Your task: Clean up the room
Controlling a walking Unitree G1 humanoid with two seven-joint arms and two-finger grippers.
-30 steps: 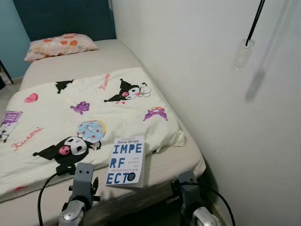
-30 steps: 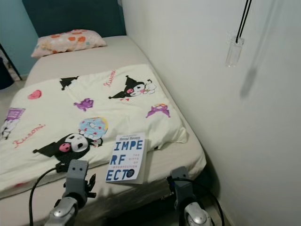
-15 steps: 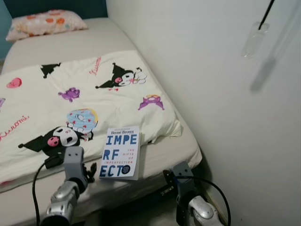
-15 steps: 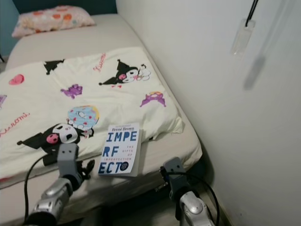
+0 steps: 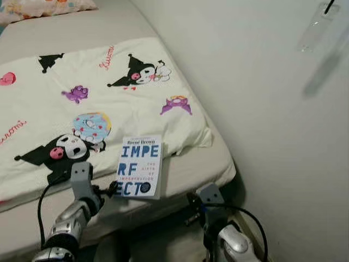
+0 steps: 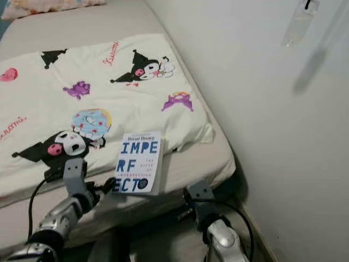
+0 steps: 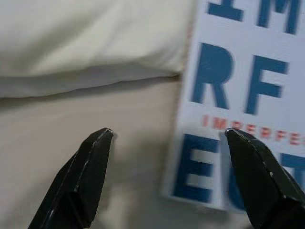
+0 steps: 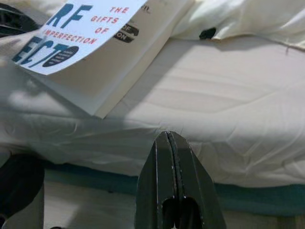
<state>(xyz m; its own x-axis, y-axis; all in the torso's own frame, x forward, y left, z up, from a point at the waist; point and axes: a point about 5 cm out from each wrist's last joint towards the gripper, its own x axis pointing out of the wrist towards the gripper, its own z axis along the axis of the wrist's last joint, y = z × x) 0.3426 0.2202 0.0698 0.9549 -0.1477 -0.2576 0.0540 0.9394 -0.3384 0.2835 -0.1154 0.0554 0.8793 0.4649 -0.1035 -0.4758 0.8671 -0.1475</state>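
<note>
Book (image 5: 139, 165): white paperback with big blue letters, lying flat near the foot edge of the bed (image 5: 202, 166), its upper half on the blanket.
Left hand (image 7: 167, 157): fingers spread wide, low over the sheet; one finger (image 7: 88, 167) over bare sheet, the other (image 7: 257, 167) over the cover, so the near left corner of the book lies between them. I judge it lines up to grip this edge.
Right hand (image 8: 174, 191): fingers pressed together, holding nothing, below the mattress edge, idle.
Blanket (image 5: 98, 98): cream with cartoon prints, spread over the bed.
Wall (image 5: 262, 109): close on the robot's right.
Next: probably lift the book away.
</note>
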